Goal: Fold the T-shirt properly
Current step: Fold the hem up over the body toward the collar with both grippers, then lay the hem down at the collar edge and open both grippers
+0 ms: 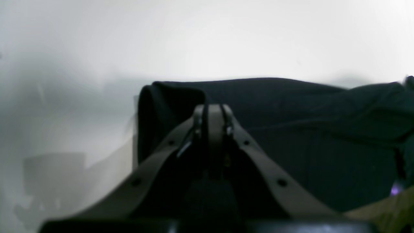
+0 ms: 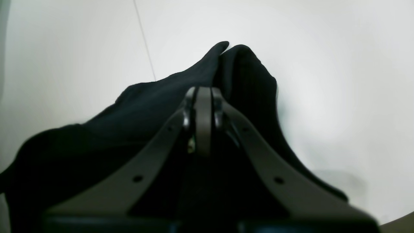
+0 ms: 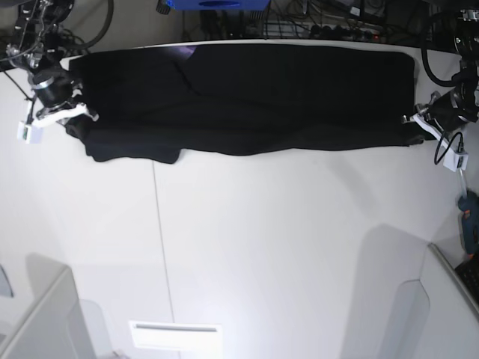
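Note:
The black T-shirt (image 3: 247,97) lies stretched out wide across the far part of the white table, folded lengthwise, plain face up. A small purple patch of print (image 3: 187,51) shows at its back edge. My left gripper (image 3: 414,120) is at the shirt's right end in the base view. In the left wrist view the gripper (image 1: 213,110) is shut on the cloth (image 1: 307,129). My right gripper (image 3: 78,112) is at the shirt's left end. In the right wrist view the gripper (image 2: 203,94) is shut on a bunched black fold (image 2: 145,106).
The white table (image 3: 284,247) has a thin seam line (image 3: 161,247) running front to back. Cables and a blue box (image 3: 217,4) lie behind the far edge. A blue tool (image 3: 468,217) lies at the right edge. A white slot (image 3: 174,335) is at the front.

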